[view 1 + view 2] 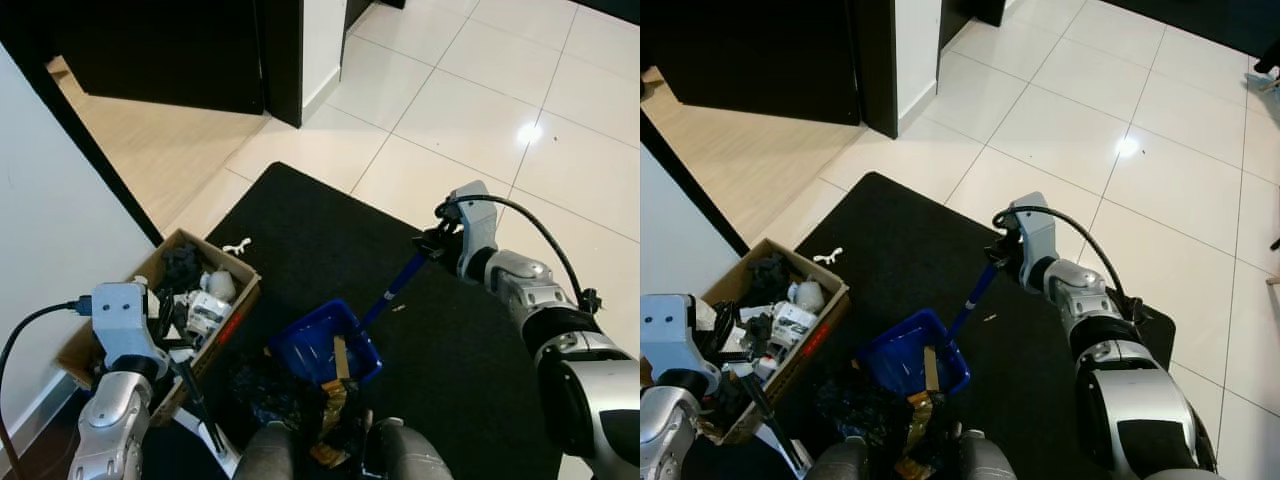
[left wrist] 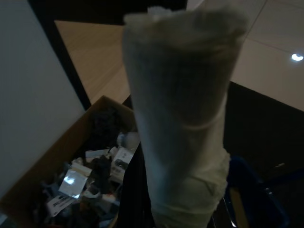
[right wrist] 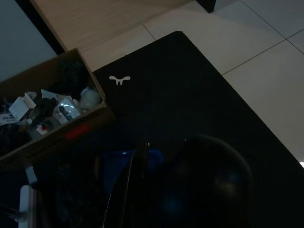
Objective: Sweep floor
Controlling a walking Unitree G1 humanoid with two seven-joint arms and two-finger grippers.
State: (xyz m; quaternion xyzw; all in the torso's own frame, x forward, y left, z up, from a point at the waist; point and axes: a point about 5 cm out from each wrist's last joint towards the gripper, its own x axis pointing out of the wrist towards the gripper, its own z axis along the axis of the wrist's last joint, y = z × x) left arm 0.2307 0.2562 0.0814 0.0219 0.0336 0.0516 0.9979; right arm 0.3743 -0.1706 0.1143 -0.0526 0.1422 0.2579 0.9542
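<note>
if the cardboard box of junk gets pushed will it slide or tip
The cardboard box probably slides stiffly: it sits low and wide on the black mat. Its heaped loose contents likely make it heavy, and pieces might spill over the rim.

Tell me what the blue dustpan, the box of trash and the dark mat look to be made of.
Dustpan: likely moulded plastic, smooth and slightly glossy. Box: brown corrugated cardboard, matte, with raw folded flaps. Mat: black, dull, light-absorbing surface, probably short-pile fabric or rubber; the pictures leave it open.
</note>
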